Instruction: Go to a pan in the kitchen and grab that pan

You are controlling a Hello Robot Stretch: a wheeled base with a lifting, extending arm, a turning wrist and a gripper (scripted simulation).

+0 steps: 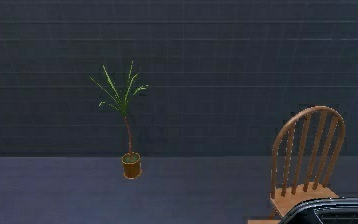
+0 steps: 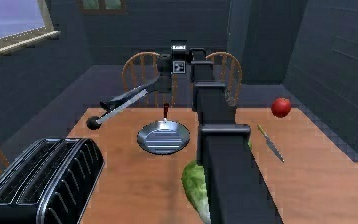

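A round grey pan (image 2: pixel 165 138) lies on the wooden table (image 2: pixel 317 165) in the arm side view. The dark arm (image 2: pixel 222 140) rises from the bottom edge over the table. At its far end the gripper (image 2: pixel 165 106) reaches out to the left, its thin fingers pointing left and down, ending left of the pan. The pan rests on the table to the right of the fingertips, and I cannot tell whether the gripper holds anything. One long finger slants up from the table's left part toward the gripper's body.
A black toaster (image 2: pixel 42 180) stands at the table's near left, a lettuce (image 2: pixel 195 186) beside the arm, a red apple (image 2: pixel 281 107) and a thin utensil (image 2: pixel 270 142) to the right. Two wooden chairs (image 2: pixel 145 70) stand beyond. The forward view has a potted plant (image 1: pixel 130 125) and a chair (image 1: pixel 307 155).
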